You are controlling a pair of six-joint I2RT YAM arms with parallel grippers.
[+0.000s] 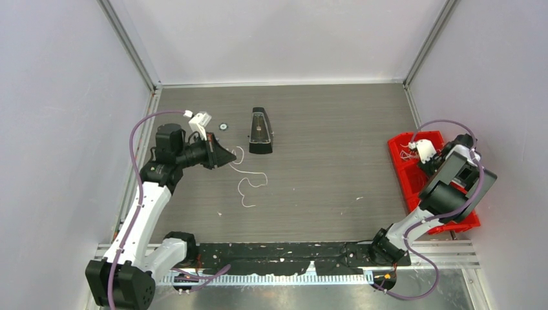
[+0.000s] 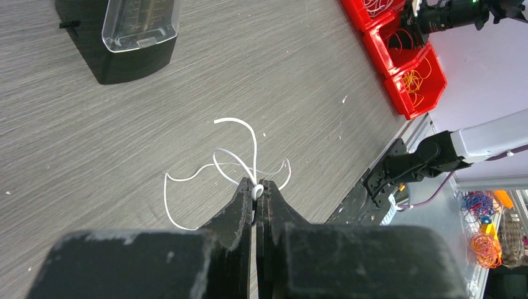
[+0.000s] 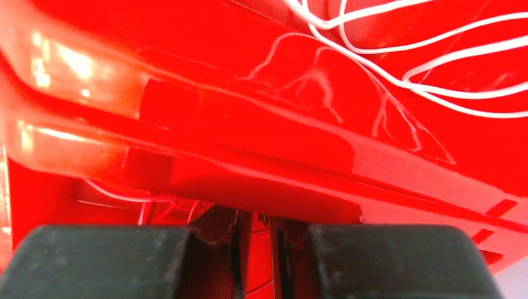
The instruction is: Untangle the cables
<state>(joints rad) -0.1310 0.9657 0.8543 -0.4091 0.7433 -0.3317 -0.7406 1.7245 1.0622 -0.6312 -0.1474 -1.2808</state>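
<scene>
A thin white cable (image 1: 249, 184) lies in loose loops on the grey table, left of the middle. My left gripper (image 1: 227, 157) is shut on it; the left wrist view shows a white loop of the cable (image 2: 252, 140) pinched at the tips of that gripper (image 2: 256, 188), with the strands fanning out onto the table. My right gripper (image 1: 417, 155) is down in the middle compartment of the red bin (image 1: 413, 177). In the right wrist view this gripper (image 3: 255, 221) has its jaws a little apart with only red plastic between them, tips partly hidden by the bin wall (image 3: 249, 124). More white cables (image 3: 436, 87) lie in the bin.
A black device with a clear cover (image 1: 260, 131) stands behind the cable, also in the left wrist view (image 2: 131, 31). A small round piece (image 1: 223, 126) lies to its left. Another bin compartment holds orange cable (image 2: 414, 78). Enclosure walls stand on three sides.
</scene>
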